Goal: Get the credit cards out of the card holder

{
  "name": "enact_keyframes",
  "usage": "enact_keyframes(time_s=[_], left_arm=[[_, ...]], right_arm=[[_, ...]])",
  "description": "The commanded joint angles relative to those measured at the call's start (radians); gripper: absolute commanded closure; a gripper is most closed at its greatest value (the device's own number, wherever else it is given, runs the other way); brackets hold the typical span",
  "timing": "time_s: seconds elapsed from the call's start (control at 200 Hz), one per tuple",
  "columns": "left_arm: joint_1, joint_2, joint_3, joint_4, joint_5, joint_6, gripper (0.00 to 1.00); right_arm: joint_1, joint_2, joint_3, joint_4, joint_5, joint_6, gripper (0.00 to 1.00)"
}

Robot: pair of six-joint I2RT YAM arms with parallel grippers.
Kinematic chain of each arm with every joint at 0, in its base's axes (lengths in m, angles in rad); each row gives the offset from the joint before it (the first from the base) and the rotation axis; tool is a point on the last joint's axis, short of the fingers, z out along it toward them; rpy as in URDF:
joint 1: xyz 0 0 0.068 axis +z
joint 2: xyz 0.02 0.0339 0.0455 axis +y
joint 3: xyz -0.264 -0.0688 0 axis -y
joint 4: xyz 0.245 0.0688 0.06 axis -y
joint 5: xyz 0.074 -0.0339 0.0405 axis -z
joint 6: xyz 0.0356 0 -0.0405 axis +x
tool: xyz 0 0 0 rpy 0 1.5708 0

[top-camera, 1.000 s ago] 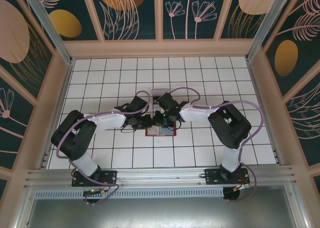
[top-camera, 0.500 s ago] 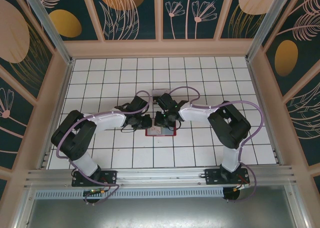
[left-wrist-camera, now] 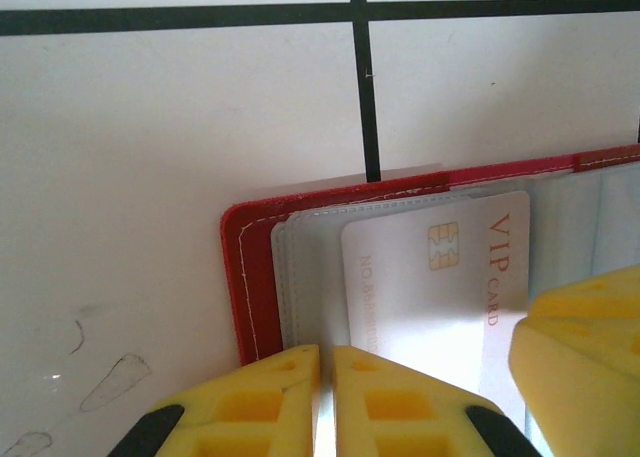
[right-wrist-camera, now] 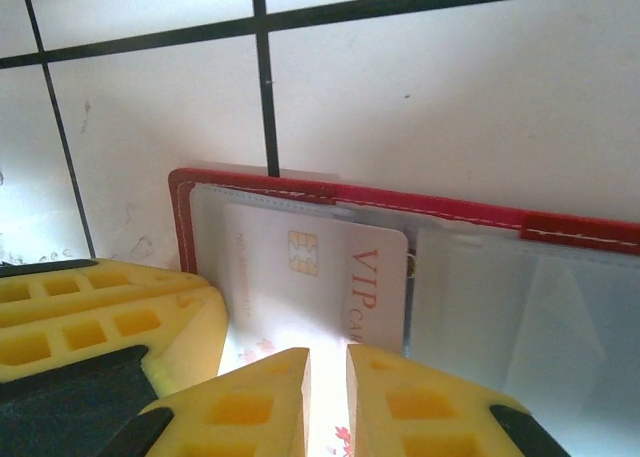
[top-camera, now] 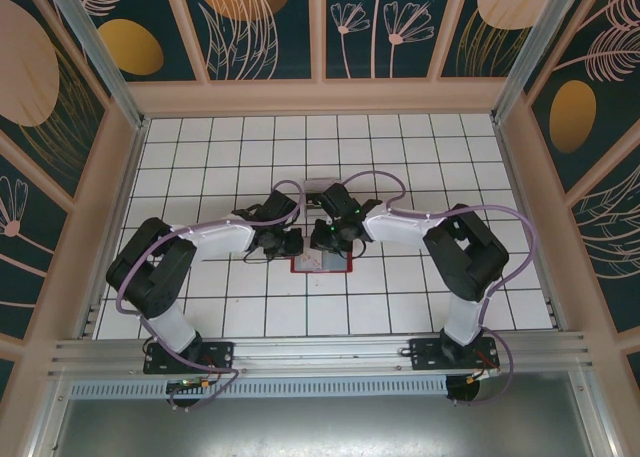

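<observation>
The red wallet (top-camera: 325, 265) is lying open at the middle of the tiled tabletop (top-camera: 400, 147), its long axis running left to right. A pale card (left-wrist-camera: 430, 287) (printed "VIP CARD") is sitting in the left end sleeve (left-wrist-camera: 305, 277), its long axis crosswise to the wallet, chip end farthest from the arms.

The left hand (left-wrist-camera: 326, 397) and right hand (right-wrist-camera: 328, 397) are both pointing down onto that card with fingers almost together. I cannot tell whether either is pinching anything. The fingers are covering the card's near end, its small print is too faint to read, and the right-hand sleeves are blurred.

Since a second ago the right arm's elbow has been swinging slightly outward, and the wallet is staying put.
</observation>
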State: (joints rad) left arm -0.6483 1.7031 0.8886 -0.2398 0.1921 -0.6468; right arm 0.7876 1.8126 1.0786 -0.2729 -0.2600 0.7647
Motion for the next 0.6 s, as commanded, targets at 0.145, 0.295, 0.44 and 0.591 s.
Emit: enact_keyframes(time_s=[0.145, 0.295, 0.44, 0.591], left_arm=[[-0.004, 0.059, -0.006, -0.069, -0.042, 0.021, 0.86], [-0.004, 0.061, -0.005, -0.07, -0.038, 0.02, 0.86], [-0.005, 0.059, -0.008, -0.07, -0.038, 0.021, 0.86], [-0.004, 0.06, -0.008, -0.069, -0.036, 0.019, 0.86]], right_arm=[[-0.011, -0.014, -0.041, 0.001, 0.008, -0.013, 0.8], [-0.014, 0.007, -0.058, 0.026, -0.011, -0.011, 0.8], [-0.014, 0.018, -0.067, 0.04, -0.022, -0.007, 0.79], [-0.017, 0.015, -0.083, 0.075, -0.047, -0.003, 0.78]])
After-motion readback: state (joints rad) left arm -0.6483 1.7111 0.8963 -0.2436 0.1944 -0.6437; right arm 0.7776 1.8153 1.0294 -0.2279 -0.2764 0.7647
